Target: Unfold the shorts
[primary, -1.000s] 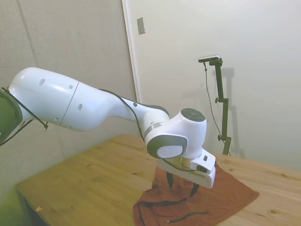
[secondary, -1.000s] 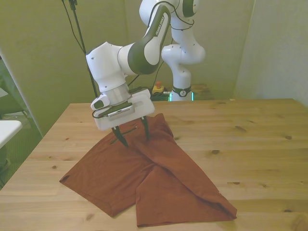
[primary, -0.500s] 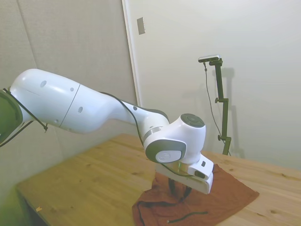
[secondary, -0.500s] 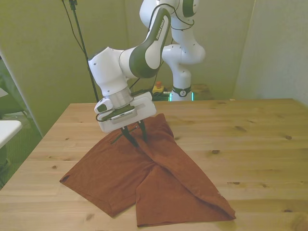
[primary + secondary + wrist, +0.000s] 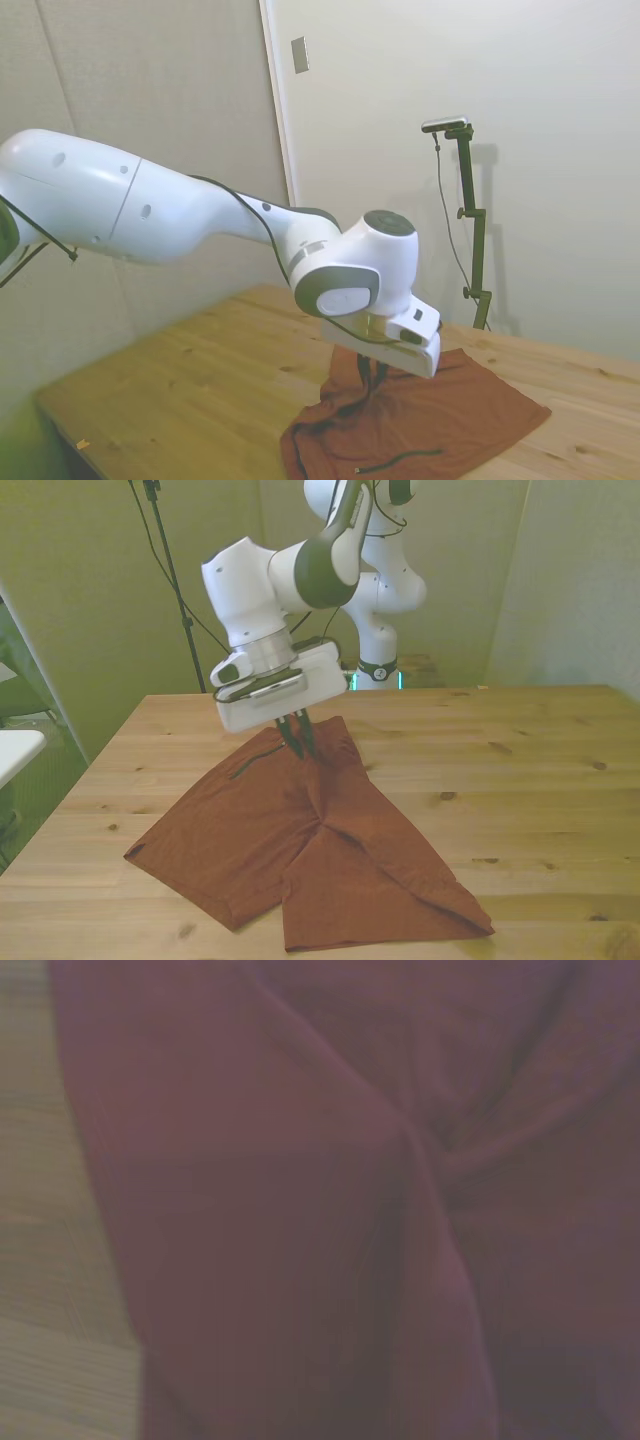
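We see the gripper (image 5: 299, 742) pressed together on a fold of the shorts (image 5: 300, 850), its two dark fingers (image 5: 305, 736) side by side with a pinch of rust-brown cloth between them. In the front view this sits a little left of centre in the frame, under the white block of the hand. The cloth rises in a small peak to the fingertips, and a ridge runs down from it toward the middle of the garment.

The shorts lie on the wooden table (image 5: 540, 780), filling the lower left and lower middle of the front view. One leg spreads toward the lower left corner, the other toward the lower right — each lying mostly flat, with a crease along the right-hand leg. A thin dark zip (image 5: 258, 760) shows just left of the fingers, near the waistband.

In the side view the gripper (image 5: 375, 376) hangs in the lower middle of the frame, and the shorts (image 5: 450, 415) are drawn up in a tent beneath it — the rest is spread to the lower right, with a dark pocket zip (image 5: 398, 460) lying on the near part close to the bottom edge.

The wrist view is blurred; we make out folded cloth (image 5: 380, 1210) filling most of it, and a strip of table (image 5: 45, 1260) along one side.
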`<action>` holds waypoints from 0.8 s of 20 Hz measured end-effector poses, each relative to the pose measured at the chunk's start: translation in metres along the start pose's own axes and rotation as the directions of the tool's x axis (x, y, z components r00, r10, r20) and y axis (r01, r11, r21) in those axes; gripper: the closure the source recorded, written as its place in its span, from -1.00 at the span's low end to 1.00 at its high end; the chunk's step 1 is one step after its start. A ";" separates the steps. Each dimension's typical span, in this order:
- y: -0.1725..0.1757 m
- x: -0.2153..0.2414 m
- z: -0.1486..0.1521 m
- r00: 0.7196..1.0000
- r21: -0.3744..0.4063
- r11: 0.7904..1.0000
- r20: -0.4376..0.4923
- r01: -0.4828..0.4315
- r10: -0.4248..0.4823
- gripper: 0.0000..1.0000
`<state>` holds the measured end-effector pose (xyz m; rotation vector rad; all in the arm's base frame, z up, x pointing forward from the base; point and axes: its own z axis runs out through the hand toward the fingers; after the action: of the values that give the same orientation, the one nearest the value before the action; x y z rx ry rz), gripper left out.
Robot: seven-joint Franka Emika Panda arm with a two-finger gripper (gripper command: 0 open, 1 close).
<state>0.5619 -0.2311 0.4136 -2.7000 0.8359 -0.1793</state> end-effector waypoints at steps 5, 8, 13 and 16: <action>-0.093 -0.071 -0.002 0.992 -0.036 0.992 -0.006 0.122 -0.123 1.00; -0.133 -0.121 0.013 0.979 -0.068 0.977 -0.008 0.202 -0.203 1.00; -0.160 -0.184 0.048 0.956 -0.132 0.947 0.017 0.292 -0.293 1.00; -0.160 -0.203 0.063 0.947 -0.167 0.933 0.034 0.319 -0.318 1.00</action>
<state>0.4928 0.0251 0.4006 -2.9832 0.4201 -0.1774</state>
